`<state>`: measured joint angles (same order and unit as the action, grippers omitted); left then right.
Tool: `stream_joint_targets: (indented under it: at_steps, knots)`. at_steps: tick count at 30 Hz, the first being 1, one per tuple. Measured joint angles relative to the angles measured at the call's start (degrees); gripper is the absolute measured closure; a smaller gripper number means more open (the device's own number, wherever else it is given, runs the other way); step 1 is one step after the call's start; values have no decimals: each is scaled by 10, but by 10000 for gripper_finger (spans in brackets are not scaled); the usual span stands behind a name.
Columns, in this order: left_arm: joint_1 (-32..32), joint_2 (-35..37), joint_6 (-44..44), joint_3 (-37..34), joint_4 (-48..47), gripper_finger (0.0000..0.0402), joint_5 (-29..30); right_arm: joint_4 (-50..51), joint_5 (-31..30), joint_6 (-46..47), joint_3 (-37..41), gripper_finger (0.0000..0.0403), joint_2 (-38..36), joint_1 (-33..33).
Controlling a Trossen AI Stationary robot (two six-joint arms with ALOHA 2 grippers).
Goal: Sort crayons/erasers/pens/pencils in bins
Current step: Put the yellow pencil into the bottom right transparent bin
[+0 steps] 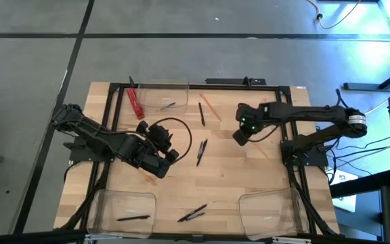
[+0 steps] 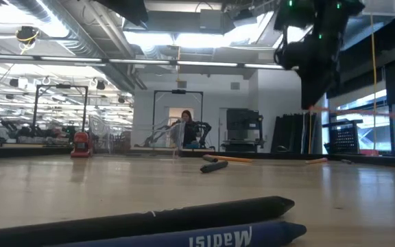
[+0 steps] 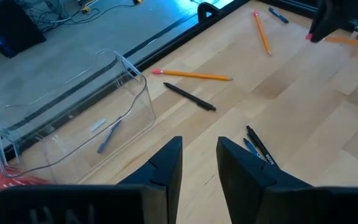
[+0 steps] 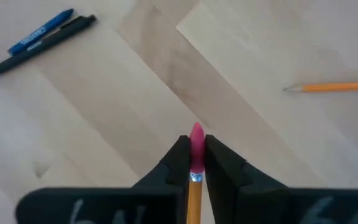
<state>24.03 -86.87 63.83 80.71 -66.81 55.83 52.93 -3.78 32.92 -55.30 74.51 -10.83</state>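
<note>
The right gripper point(image 4: 195, 163) pinches a slim orange wooden pencil point(image 4: 194, 193) below its pink rubber tip, above smooth pale wood table point(image 4: 104, 112); the left gripper point(image 3: 199, 163) is spread beside a clear plastic bin point(image 3: 73, 124)

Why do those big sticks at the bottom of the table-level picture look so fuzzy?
Low view: the black pen and blue pen lie very near the lens, out of focus. Right wrist view: the pencil in the right hand looks sharp.

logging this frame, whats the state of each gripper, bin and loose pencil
right gripper: shut on pencil, lifted off the table
left gripper: open, empty
far bin: holds one pen
near left bin: holds one pen
loose pencil: flat on table
</note>
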Motion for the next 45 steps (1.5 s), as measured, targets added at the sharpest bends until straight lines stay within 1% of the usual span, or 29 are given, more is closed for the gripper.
stream_joint_targets:
  at_steps: [5,15,21,26,29,36,40,43,45]
  knots:
    - [0,0,0,0,0,310,0,55,-11,-5,-66,369,0,41]
    - [0,0,0,0,0,310,0,78,-7,-6,-155,368,-1,141]
    - [0,0,0,0,0,310,0,97,27,-4,-183,366,-1,195]
    - [0,0,0,0,0,310,0,97,68,0,-188,367,-1,231]
    - [0,0,0,0,0,310,0,97,78,13,-188,365,-1,248]
    - [-5,0,-4,0,0,310,0,95,152,29,-188,363,-1,288]
    - [-11,0,-36,0,9,310,1,80,169,28,-188,362,-1,321]
    - [-13,0,-118,0,26,310,0,76,163,28,-188,362,-1,346]
    - [-13,0,-172,0,41,310,0,75,138,28,-187,362,-1,362]
